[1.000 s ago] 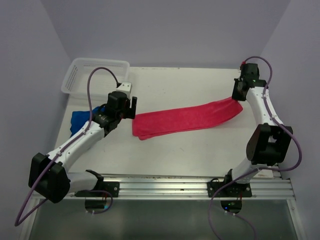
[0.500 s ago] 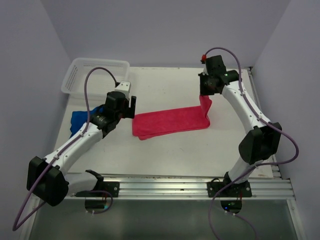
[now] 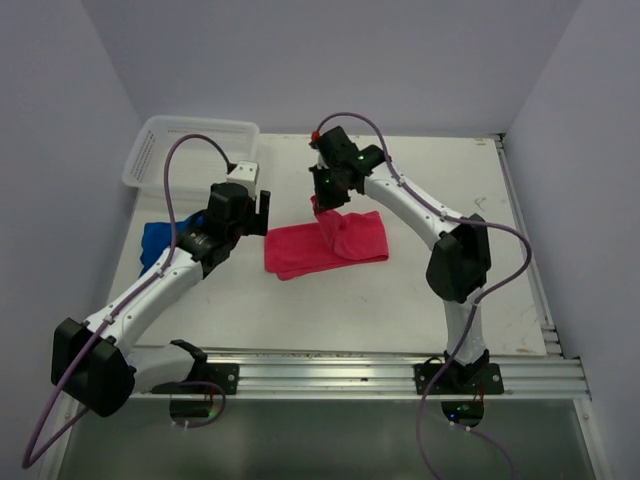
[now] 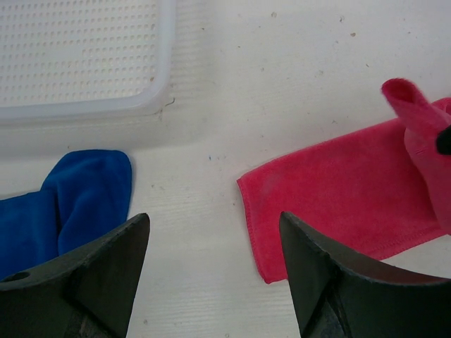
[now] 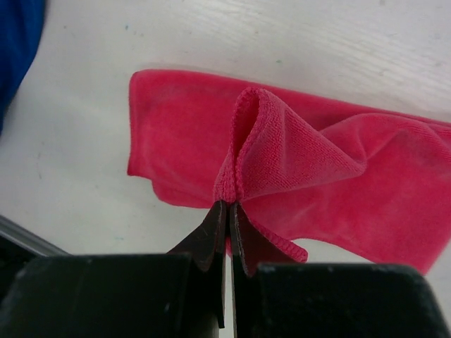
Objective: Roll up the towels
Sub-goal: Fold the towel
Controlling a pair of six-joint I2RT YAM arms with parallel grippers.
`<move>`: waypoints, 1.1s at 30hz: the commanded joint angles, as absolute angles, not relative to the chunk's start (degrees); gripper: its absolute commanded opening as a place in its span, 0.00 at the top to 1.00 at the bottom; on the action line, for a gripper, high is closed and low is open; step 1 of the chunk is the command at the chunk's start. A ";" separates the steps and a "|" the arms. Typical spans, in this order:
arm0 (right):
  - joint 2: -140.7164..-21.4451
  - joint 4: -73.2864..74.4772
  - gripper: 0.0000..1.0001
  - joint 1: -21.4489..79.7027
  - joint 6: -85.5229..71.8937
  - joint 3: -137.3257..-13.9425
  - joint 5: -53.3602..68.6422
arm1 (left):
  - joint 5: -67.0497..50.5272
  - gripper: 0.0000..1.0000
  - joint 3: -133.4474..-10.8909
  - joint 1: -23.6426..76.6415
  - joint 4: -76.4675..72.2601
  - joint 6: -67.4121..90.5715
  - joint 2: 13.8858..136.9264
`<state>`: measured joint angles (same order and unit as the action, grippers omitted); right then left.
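Red towel: soft, thin cloth, light and limp by the look of it, with no stiffness to hold a shape. Likely to sag and slip out of a roll unless kept taut; not fragile. Best taken by a pinch at a hemmed edge or corner, where the doubled cloth gives the fingers something to bite. It lies on the table a little left of centre, long side running left to right, with its right end raised and doubled back over the middle. Right gripper has that raised end: jaws closed tight on a pinched fold, the cloth bulging in a loop just past the tips, the rest of the towel spread flat beneath. Left gripper hovers by the towel's left end, jaws wide apart and holding nothing. In its wrist view the towel's left edge shows between the fingers, with bare table beside it. Judgement: that left end is unpinned and may drag if the fold is pulled further. Blue towel lies crumpled near the table's left edge, well apart from the red one. Basket sits beyond it in the far left corner
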<state>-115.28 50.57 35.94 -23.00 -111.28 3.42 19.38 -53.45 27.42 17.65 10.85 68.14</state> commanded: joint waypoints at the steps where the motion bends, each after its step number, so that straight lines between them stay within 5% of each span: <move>1: -117.85 48.87 1.00 38.31 -26.98 -116.80 7.55 | 20.57 0.22 -53.26 27.51 15.82 10.02 66.71; 33: -131.04 38.77 1.00 44.56 -34.63 -120.24 15.20 | 19.43 0.21 -53.09 27.51 15.56 10.37 66.01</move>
